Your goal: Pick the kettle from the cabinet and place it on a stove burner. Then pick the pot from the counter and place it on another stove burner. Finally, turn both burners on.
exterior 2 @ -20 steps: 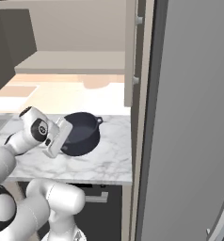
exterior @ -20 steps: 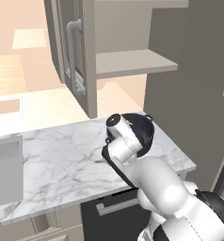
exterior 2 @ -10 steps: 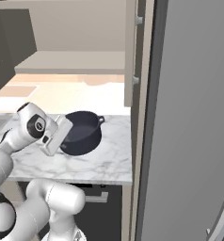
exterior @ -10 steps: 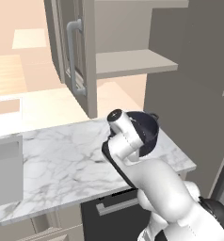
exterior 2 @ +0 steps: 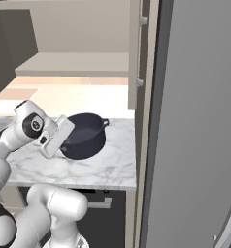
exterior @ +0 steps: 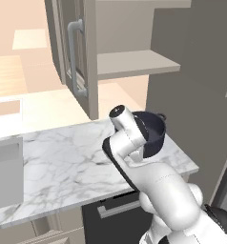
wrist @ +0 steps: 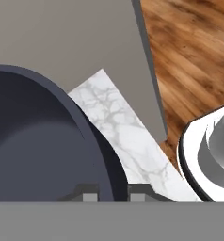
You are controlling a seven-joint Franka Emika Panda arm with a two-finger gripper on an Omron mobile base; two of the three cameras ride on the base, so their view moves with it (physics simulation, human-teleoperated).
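Claw (wrist: 109, 192) grips the pot (exterior 2: 83, 136) rim above the counter (exterior 2: 100, 172)

The white arm bends up from the base and reaches forward, its wrist tilted down. The gripper (wrist: 109, 192) has its 2 dark fingers (wrist: 89, 194) nearly together, pinched on a dark rim between them.

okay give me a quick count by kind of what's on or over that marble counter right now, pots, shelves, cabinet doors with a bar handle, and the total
Pots: 1, the dark pot above the counter, its rim between the end effector fingertips.
Shelves: 2, the cabinet shelf and one above it.
Doors with a bar handle: 2, the cabinet doors, standing open.
Total: 5
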